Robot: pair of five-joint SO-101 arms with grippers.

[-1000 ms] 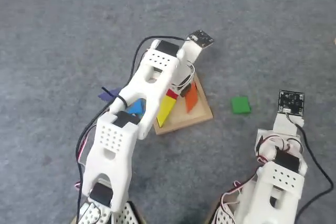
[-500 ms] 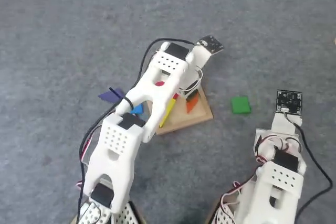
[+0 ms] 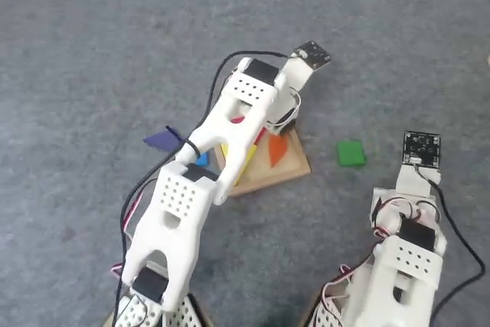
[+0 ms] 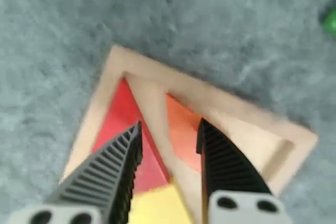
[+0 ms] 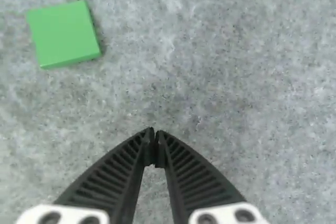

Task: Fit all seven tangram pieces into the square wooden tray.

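left gripper [image 4: 169,124] spread, empty, over tray [image 4: 210,94], likely to seat red piece [image 4: 118,114], orange piece [image 4: 181,129] | right gripper [image 5: 153,131] pressed together, beside tray near unplaced green square [image 5: 64,33]

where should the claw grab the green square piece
Probably across two opposite straight edges, from straight above. The green square piece lies flat on the grey mat, clear on every side, so only its thin edges offer a hold. The right claw is shut and must open first.
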